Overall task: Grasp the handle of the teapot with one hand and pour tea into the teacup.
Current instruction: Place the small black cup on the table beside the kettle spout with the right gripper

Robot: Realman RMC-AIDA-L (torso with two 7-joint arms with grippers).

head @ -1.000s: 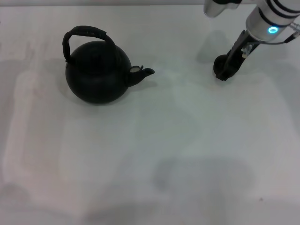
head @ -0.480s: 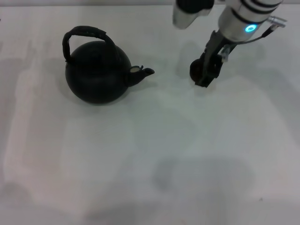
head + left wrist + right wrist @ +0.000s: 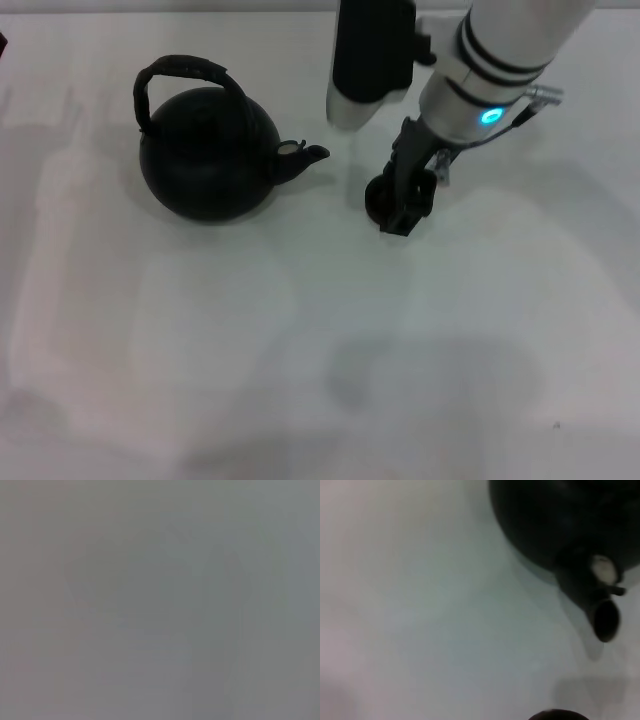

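Note:
The matte-black teapot stands on the white table at the left, its arched handle upright and its spout pointing right. My right gripper is shut on the small dark teacup, just right of the spout and apart from it. I cannot tell whether the cup rests on the table. The right wrist view shows the teapot body, the spout and the teacup's rim at the picture's edge. My left gripper is out of view, and the left wrist view shows only blank grey.
The white table spreads in front of the teapot and the cup. My right arm reaches in from the far right, and a dark arm segment hangs behind the spout.
My right gripper has carried the teacup leftward and nearer, from the far right to just beside the spout. The teapot has not moved.

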